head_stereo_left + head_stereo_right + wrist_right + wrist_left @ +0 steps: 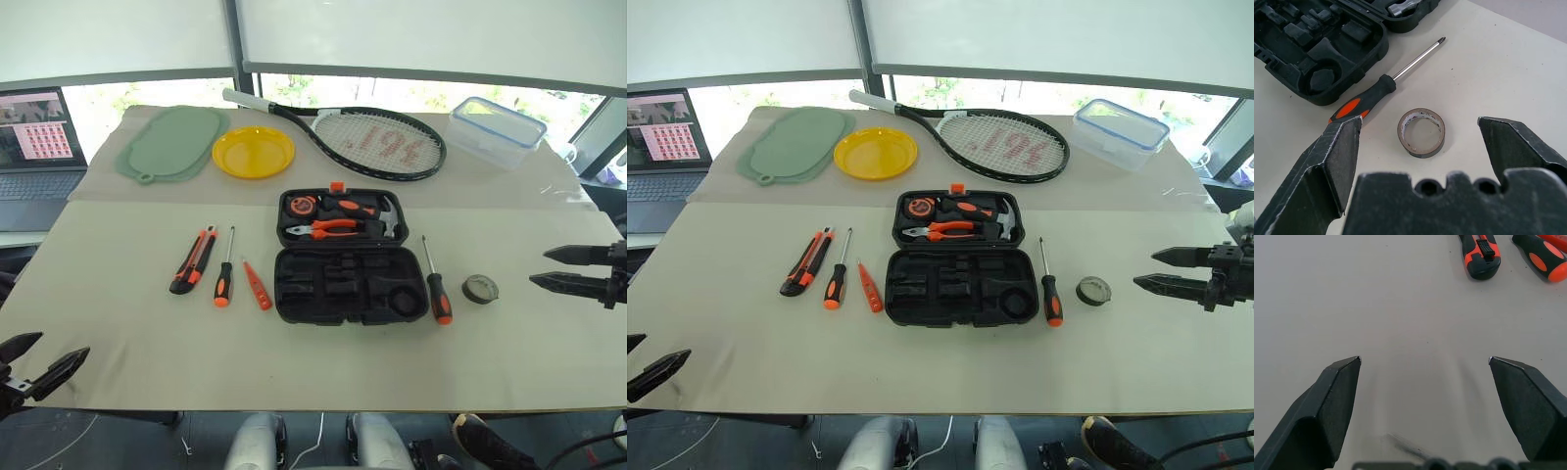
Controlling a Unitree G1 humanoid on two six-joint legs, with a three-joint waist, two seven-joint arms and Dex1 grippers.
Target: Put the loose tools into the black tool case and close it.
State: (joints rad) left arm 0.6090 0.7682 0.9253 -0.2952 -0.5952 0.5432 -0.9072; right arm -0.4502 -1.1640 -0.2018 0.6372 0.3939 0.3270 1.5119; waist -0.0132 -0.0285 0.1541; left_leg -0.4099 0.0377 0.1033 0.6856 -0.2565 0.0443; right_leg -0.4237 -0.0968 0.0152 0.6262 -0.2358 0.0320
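Your right pincer (566, 268) hovered with fingers spread, aimed at the tape roll (480, 288) beside the open black tool case (349, 257), likely the first pickup. Your left pincer (44, 360), also spread and empty, waited near the utility knife (193, 259) on the desk (118, 333).

From my station I see a long desk covered in a pale beige cloth (127, 333), its far edge running under a row of windows (392, 93) with white roller blinds (411, 34) drawn most of the way down. Daylight and green foliage show through the strip of glass left below them. A dark vertical window post (235, 44) splits the panes. Past the desk's left edge an open laptop (34, 147) sits lit. Below the near edge lies dark grey floor (147, 446).
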